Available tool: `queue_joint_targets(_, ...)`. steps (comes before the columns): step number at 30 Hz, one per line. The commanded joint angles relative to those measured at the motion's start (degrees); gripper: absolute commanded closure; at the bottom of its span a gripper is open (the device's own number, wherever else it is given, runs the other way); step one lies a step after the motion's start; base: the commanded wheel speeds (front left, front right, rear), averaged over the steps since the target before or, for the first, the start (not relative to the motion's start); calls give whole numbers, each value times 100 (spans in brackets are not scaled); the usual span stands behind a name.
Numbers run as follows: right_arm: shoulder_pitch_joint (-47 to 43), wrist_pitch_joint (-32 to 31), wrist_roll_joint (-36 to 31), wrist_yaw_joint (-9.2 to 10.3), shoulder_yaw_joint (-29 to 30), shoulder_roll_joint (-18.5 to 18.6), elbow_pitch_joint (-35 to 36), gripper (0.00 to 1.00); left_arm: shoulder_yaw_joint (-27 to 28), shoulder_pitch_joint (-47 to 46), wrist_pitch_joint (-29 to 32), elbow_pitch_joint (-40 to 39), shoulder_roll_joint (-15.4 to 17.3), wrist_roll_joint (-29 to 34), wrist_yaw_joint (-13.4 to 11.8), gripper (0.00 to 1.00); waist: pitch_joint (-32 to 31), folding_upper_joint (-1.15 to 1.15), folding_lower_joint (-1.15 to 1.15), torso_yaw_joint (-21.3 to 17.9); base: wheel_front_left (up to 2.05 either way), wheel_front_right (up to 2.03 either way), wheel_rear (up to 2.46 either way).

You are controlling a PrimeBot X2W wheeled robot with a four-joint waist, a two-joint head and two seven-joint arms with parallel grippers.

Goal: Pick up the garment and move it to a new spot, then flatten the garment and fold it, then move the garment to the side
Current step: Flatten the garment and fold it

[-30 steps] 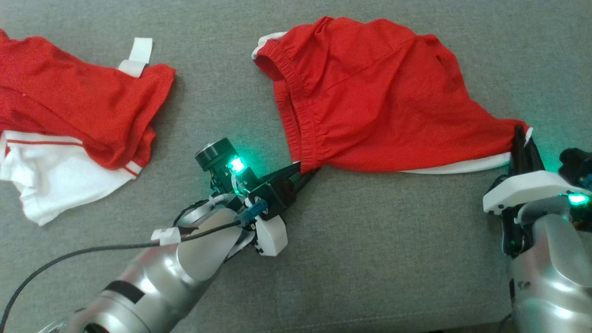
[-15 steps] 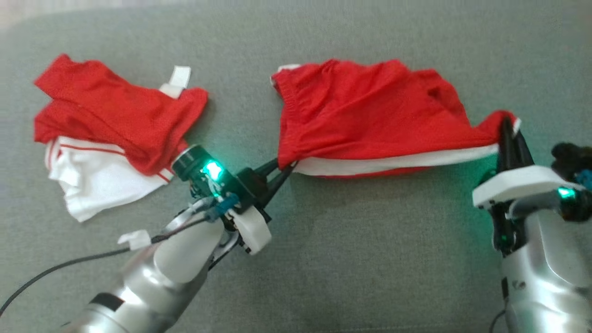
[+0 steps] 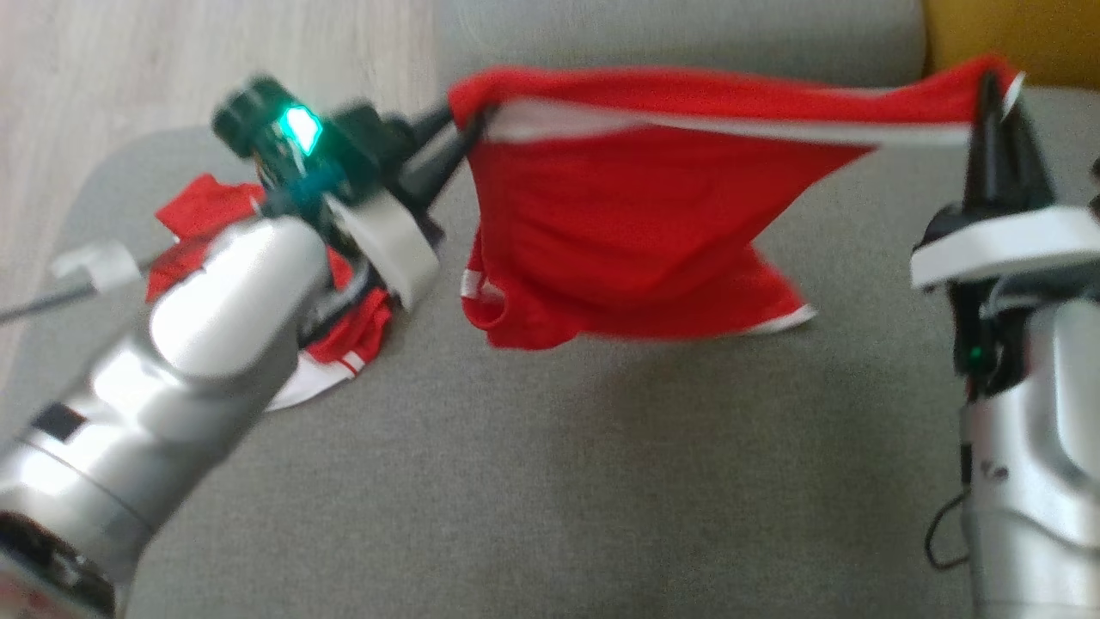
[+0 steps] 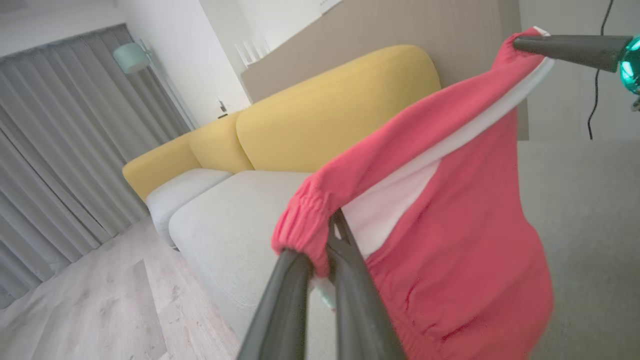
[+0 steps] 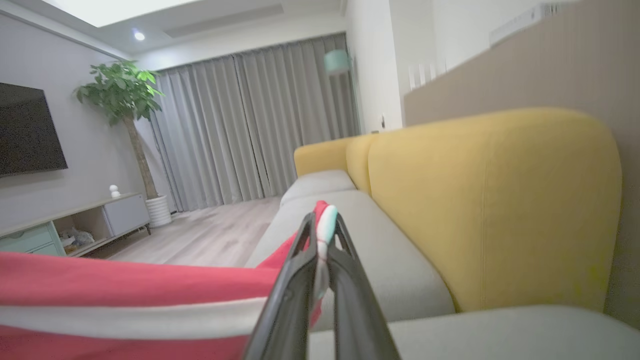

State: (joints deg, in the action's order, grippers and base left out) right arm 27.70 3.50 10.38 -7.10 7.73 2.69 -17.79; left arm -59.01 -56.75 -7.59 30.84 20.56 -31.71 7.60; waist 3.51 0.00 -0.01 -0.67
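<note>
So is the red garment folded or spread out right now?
Spread out and lifted: the red garment hangs stretched by its top edge between the left gripper and right gripper, both shut on it.

Blur smears the head view, worst over the left forearm (image 3: 215, 327), which hides most of the red and white clothes pile (image 3: 361, 331) at the left. The left hand (image 3: 455, 137) has its fingertips lost under the bunched waistband of the red garment (image 3: 601, 223). Both wrist views cut the cloth off at the bottom edge. The right arm (image 3: 1031, 481) runs off the right edge.
</note>
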Motion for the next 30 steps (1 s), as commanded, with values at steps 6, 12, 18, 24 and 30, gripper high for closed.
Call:
queue_joint_targets(6, 442, -144, -401, -39, -82, 19, 675, 100, 185, -736, 243, -374, 379, -783, -11, 100, -470, 0, 1, 91, 0, 0, 0)
queue_joint_targets(12, -19, -423, -606, -39, -16, 19, 904, 100, 157, -640, 409, -628, 433, -1153, -11, 100, -550, 0, 1, 158, 0, 0, 0)
queue_joint_targets(18, -473, -897, -638, -39, 120, 19, 991, 100, 123, -349, 676, -918, 519, -1481, -53, 100, -484, 0, 1, 172, 0, 0, 0)
queue_joint_targets(24, -139, -1201, -618, -39, 49, 19, 982, 100, 275, -370, 893, -1130, 620, -1721, -191, 100, -33, 0, 1, 24, 0, 0, 0)
queue_joint_targets(30, 1342, -1324, -509, -39, -114, 19, 187, 100, 648, -1071, 1040, -677, 540, -1939, -214, 100, 915, 0, 1, -298, 0, 0, 0)
